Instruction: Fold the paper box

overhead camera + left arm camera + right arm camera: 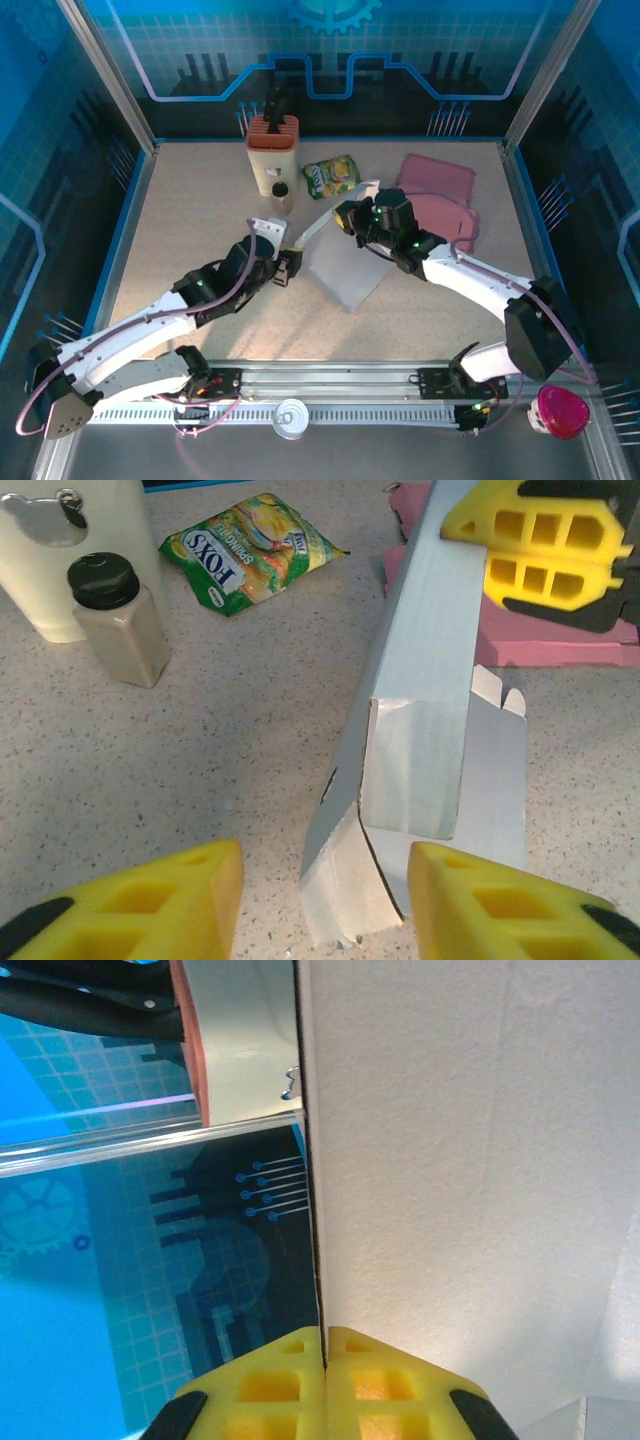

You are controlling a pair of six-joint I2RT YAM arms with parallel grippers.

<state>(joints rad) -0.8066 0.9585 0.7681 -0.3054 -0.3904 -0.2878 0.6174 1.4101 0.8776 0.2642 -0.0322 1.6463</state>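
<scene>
The paper box (345, 272) is a pale grey cardboard blank held up at a tilt above mid-table, with one long wall panel (425, 670) lifted up on edge. My right gripper (347, 215) is shut on the far top edge of that raised panel; its yellow fingers (535, 545) pinch it in the left wrist view, and the card (460, 1160) runs straight into the closed pads (325, 1360). My left gripper (289, 266) is open at the panel's near end. A small end flap (350, 880) stands between its yellow fingers (190, 895), touching neither.
A cream knife block (272, 150) with a dark-capped spice bottle (281, 195) stands behind the box. A green snack bag (331, 176) lies beside them, and pink sheets (440, 200) lie at the back right. A tin can (291, 417) and pink cup (560, 410) sit by the rail.
</scene>
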